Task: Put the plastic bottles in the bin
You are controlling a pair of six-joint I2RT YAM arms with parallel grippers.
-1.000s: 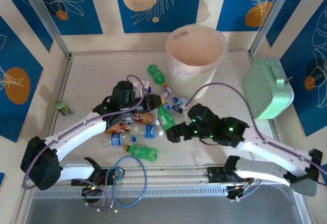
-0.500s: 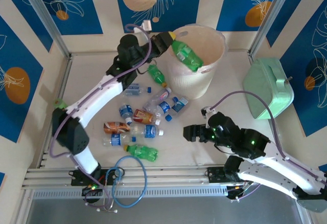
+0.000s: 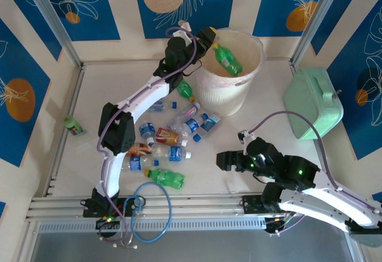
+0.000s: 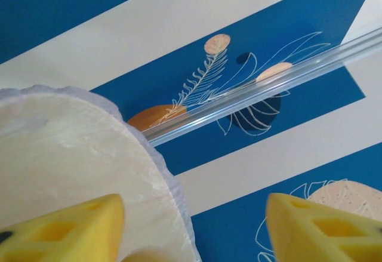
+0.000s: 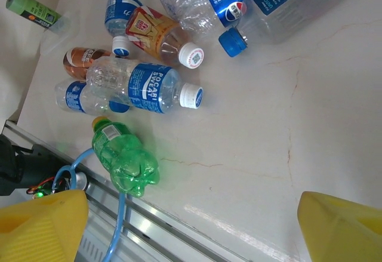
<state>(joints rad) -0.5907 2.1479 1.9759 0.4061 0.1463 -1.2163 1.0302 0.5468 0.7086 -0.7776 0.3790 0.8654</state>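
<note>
Over tall pale translucent bin (image 3: 221, 92) at far edge of desk (image 3: 107, 89): my left end effector (image 3: 210, 35) just parted, empty; green plastic bottle (image 3: 228, 59) dropping in.

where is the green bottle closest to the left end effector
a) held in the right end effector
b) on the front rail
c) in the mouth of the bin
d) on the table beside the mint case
c, the green bottle shows inside the rim of the bin, just past the left end effector.
</note>
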